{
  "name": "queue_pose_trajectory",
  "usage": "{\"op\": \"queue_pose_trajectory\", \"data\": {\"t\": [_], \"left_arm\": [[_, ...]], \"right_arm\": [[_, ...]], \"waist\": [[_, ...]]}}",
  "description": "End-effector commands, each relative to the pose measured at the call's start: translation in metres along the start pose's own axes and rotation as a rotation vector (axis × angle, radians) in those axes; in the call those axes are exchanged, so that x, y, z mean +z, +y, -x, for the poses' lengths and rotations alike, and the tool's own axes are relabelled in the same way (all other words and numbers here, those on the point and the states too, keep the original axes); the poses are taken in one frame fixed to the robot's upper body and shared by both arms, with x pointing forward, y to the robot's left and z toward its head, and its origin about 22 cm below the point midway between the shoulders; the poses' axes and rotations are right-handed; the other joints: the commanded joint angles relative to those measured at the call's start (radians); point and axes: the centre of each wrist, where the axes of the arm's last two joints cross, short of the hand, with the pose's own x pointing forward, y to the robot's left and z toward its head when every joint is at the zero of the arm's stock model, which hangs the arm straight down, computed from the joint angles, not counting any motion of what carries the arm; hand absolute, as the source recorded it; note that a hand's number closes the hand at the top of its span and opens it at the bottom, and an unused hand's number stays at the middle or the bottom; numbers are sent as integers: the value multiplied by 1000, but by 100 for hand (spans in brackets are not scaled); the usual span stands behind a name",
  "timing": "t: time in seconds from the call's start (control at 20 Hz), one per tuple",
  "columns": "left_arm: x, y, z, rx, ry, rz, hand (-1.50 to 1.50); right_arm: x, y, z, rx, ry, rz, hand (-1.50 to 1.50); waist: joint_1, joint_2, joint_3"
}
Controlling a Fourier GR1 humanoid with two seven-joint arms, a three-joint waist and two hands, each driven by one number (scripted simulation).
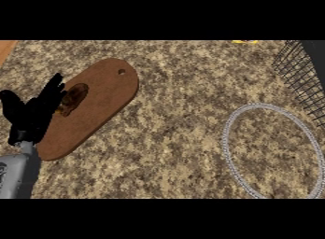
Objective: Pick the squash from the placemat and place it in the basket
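The left hand [31, 114], fingers straight and open, rests at the brown board's [107, 100] near-left edge, just beside a brown item lying on it. The step looks like placing the squash in the basket at the right; next, drawing the right arm back and leaving it there.

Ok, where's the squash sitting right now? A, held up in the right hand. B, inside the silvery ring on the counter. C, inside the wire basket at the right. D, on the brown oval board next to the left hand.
C: the squash is at the basket, hidden by the right arm; the brown item beside the open left hand is something else.
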Motion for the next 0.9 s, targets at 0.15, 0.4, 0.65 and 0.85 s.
{"op": "queue_pose_trajectory", "data": {"t": [0.15,0.4,0.65,0.85], "left_arm": [[-2,8,4,12,-7,-12,0],[2,10,0,17,-6,-3,0],[-9,7,1,2,-8,-6,0],[3,3,1,2,5,-7,0]], "right_arm": [[1,34,57,-47,110,13,150],[-31,24,71,-103,282,135,-150],[-29,30,80,-93,195,105,-150],[-30,20,63,-159,152,114,-150]], "waist": [[-11,0,0],[2,3,1],[-5,3,1],[-4,-4,1]]}}
